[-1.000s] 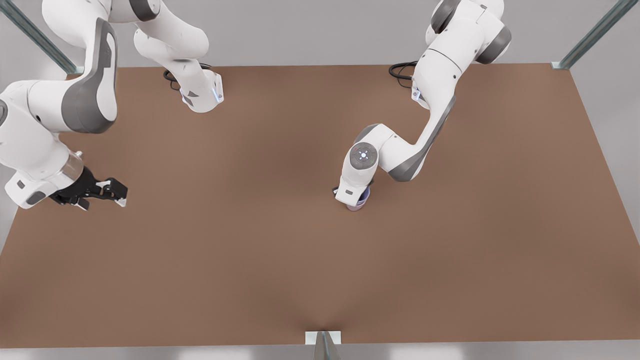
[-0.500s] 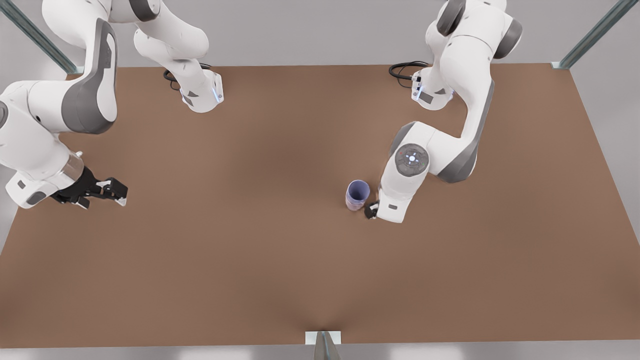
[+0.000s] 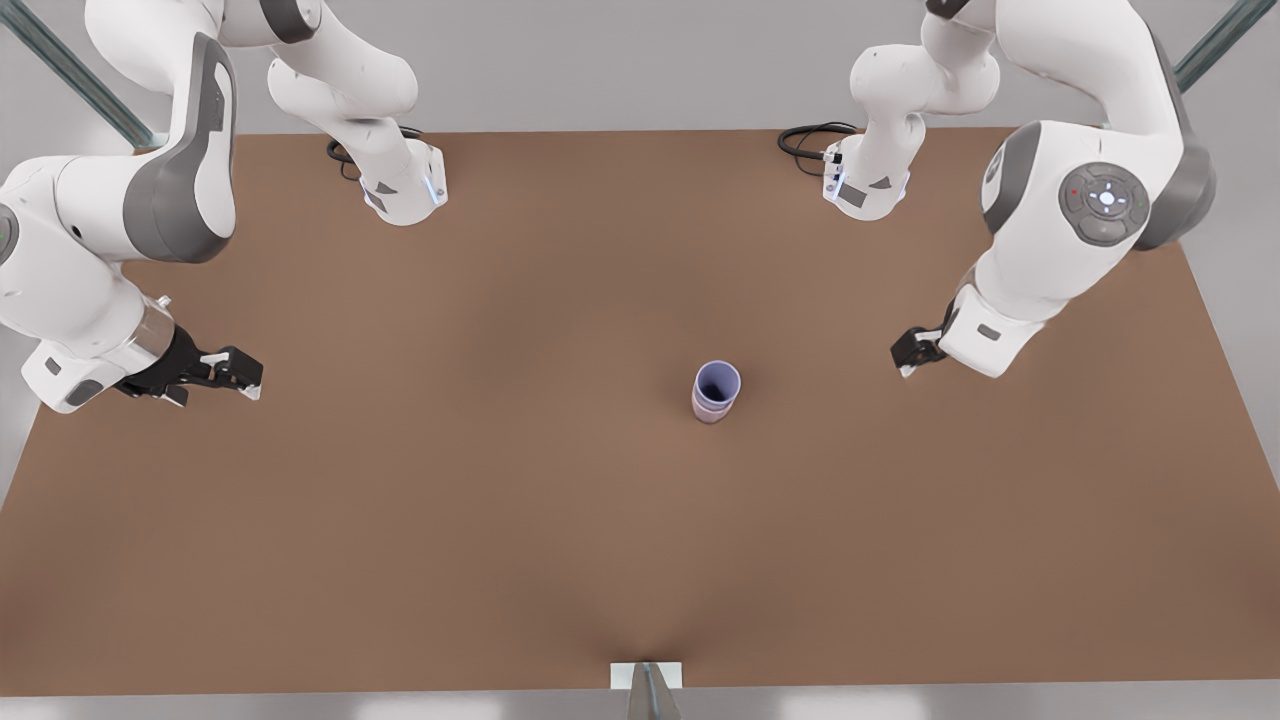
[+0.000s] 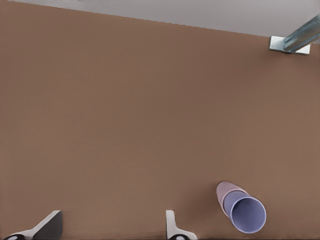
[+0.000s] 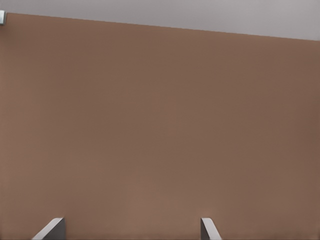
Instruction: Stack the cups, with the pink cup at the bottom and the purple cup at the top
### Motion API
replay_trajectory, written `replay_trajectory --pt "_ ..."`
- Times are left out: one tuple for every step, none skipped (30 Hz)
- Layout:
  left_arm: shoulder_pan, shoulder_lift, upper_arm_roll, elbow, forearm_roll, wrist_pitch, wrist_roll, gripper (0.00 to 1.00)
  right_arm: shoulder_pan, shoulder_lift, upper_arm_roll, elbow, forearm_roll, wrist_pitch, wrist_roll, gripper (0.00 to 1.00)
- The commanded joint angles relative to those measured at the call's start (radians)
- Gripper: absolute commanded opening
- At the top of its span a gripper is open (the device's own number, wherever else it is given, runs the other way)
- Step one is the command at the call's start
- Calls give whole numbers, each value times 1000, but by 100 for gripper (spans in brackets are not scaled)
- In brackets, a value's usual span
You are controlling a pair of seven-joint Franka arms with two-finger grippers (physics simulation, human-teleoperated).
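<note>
The purple cup (image 3: pixel 718 381) sits nested upright inside the pink cup (image 3: pixel 708 412) near the middle of the brown table (image 3: pixel 500 520). In the left wrist view, looking down, the purple cup (image 4: pixel 245 215) fills the pink cup (image 4: pixel 225 191), whose side shows beneath it. My left gripper (image 3: pixel 912 350) hangs raised toward the front view's right, well clear of the stack and open (image 4: pixel 112 227), holding nothing. My right gripper (image 3: pixel 236 376) waits at the front view's left edge of the table, tilted, open (image 5: pixel 131 227) and empty.
Both arm bases (image 3: pixel 405 190) (image 3: pixel 865 185) stand at the table's far edge with black cables (image 3: pixel 805 140). Metal posts rise at the far corners (image 3: pixel 1190 70) and from a bracket (image 3: pixel 646 676) at the near edge, the bracket (image 4: pixel 289 44) showing again from the left wrist.
My left gripper, a second ago down over the cups, has let go of the purple cup and pulled up and away to the front view's right. The right arm barely shifted.
</note>
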Motion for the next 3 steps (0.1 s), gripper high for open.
replay_trajectory --pt "2 1 -1 -22 2 7 542 100 -1 -2 0 1 1 -7 4 100" --pt "2 -1 -1 -42 2 33 536 100 0 -2 0 1 1 -7 4 100" --pt "0 1 -1 -42 2 33 536 100 -1 -2 0 1 1 -9 4 100"
